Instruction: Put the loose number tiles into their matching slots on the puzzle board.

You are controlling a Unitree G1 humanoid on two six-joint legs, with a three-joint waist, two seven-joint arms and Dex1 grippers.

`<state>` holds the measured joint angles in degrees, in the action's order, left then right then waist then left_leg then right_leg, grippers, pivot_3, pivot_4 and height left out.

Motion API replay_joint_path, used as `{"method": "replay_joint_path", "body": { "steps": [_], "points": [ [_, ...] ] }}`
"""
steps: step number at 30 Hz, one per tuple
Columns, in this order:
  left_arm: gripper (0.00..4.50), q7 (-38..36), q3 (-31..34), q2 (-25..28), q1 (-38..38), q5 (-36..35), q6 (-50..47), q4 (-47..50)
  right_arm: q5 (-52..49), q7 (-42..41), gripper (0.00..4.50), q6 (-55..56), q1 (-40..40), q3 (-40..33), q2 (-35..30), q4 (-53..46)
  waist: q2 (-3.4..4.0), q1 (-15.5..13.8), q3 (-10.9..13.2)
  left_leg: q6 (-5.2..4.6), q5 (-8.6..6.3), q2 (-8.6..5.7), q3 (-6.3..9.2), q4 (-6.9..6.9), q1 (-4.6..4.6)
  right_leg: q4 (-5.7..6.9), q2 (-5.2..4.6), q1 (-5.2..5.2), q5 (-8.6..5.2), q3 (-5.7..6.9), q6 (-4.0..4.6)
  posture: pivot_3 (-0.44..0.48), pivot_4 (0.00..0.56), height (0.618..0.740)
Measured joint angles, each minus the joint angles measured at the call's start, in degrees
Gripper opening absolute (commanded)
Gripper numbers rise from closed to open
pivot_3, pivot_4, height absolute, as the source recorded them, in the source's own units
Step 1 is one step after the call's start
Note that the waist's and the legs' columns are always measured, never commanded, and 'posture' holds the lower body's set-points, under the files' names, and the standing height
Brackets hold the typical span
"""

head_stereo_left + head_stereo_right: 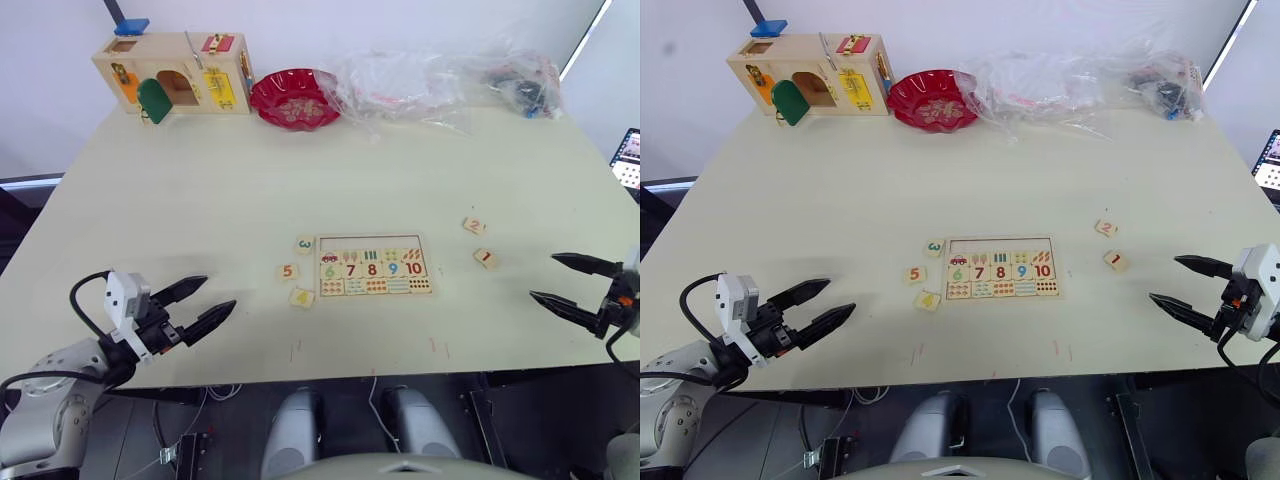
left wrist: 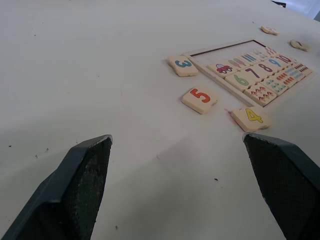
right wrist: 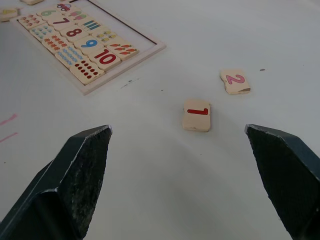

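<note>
— What do your arms look like?
— You've got silver-grey forearms with looping black cables, and a white boxy block at each wrist.
— And the ends?
— Your left gripper (image 1: 200,303) and right gripper (image 1: 556,278) each carry two black, tapered, pointed fingers.

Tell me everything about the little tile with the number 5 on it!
The 5 tile is a small, square, pale-wood piece with rounded edges and an orange-red 5 printed on top. It lies flat on the table, face up, just left of the puzzle board, between the 3 tile and the 4 tile. Nothing touches it.
</note>
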<state>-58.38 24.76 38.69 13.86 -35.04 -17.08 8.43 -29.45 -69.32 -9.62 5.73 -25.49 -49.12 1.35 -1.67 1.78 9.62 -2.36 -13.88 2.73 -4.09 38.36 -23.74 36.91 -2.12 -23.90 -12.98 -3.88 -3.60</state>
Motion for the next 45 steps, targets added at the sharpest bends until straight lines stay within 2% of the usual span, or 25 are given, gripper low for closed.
{"method": "replay_joint_path", "body": {
  "steps": [6,10,14,17,22,31,34,36,45],
  "points": [
    [4.45,-2.4,-0.6,0.5,-1.9,-0.3,1.2,2.5,-0.1,2.1,4.50,-1.4,-2.1,0.3,0.0,-0.7,-0.01,0.0,0.0,0.00,0.00,0.00,0.00,0.02,0.00,0.02,0.00,0.01,0.00,0.00,0.00,0.000,0.150,0.740],
    [4.45,-5.4,-0.7,0.7,-3.7,-1.1,3.1,4.0,1.5,6.5,4.50,-3.0,-4.5,2.7,0.3,-1.5,0.01,0.0,0.0,0.00,0.00,-0.03,-0.03,0.00,-0.01,0.02,0.01,0.00,0.00,0.00,0.01,0.000,0.150,0.740],
    [4.45,-16.1,-1.2,5.2,-3.5,-4.2,2.9,3.2,4.7,11.4,4.50,-7.8,-7.6,7.2,0.0,-2.2,0.03,0.3,0.0,0.00,0.00,-0.03,-0.10,0.01,-0.01,0.04,0.03,-0.04,0.00,0.01,0.01,0.000,0.150,0.740],
    [4.45,-23.6,-0.6,7.7,-4.2,-6.7,2.7,-0.3,5.7,15.0,4.50,-17.8,-12.1,11.8,-0.8,-3.8,0.06,0.3,0.0,0.00,0.01,0.00,-0.03,0.01,0.00,0.05,0.02,-0.04,0.00,0.00,0.01,0.000,0.150,0.740],
    [4.45,-27.2,-0.5,7.7,-4.3,-6.8,4.6,-3.8,6.2,18.3,4.50,-23.0,-16.4,14.7,1.0,-2.7,0.04,0.3,0.0,0.00,0.00,-0.01,-0.05,0.00,-0.04,0.03,0.02,-0.05,-0.01,0.00,0.02,0.000,0.150,0.740],
    [4.45,-28.1,0.6,6.0,-3.2,-7.3,6.4,-5.3,8.2,22.2,4.50,-24.2,-17.3,18.1,5.3,-1.2,0.05,0.2,0.0,0.00,0.00,0.00,-0.04,0.01,-0.04,0.04,0.01,-0.05,-0.01,0.02,0.01,0.000,0.150,0.740],
    [4.50,-28.1,1.0,5.7,-3.5,-7.8,6.4,-5.3,8.6,22.7,3.85,-24.2,-17.4,18.2,5.7,-1.2,0.04,0.2,0.0,0.00,0.00,0.00,-0.05,0.01,-0.04,0.04,0.02,-0.05,-0.01,0.02,0.01,0.000,0.150,0.740],
    [4.50,-28.1,1.7,5.1,-4.0,-8.2,6.5,-5.3,9.0,22.9,2.87,-23.9,-17.4,18.5,6.0,-1.2,0.05,0.2,0.0,0.00,0.00,0.00,-0.06,0.01,-0.04,0.04,0.02,-0.04,-0.01,0.02,0.01,0.000,0.150,0.740],
    [4.50,-27.6,2.4,4.1,-5.1,-9.9,6.5,-5.7,10.7,23.4,2.87,-21.4,-15.3,18.8,6.6,-1.6,0.04,0.2,0.0,0.00,0.00,-0.01,-0.08,0.01,-0.04,0.04,0.03,-0.03,-0.01,0.04,0.01,0.000,0.150,0.740]
  ]
}}
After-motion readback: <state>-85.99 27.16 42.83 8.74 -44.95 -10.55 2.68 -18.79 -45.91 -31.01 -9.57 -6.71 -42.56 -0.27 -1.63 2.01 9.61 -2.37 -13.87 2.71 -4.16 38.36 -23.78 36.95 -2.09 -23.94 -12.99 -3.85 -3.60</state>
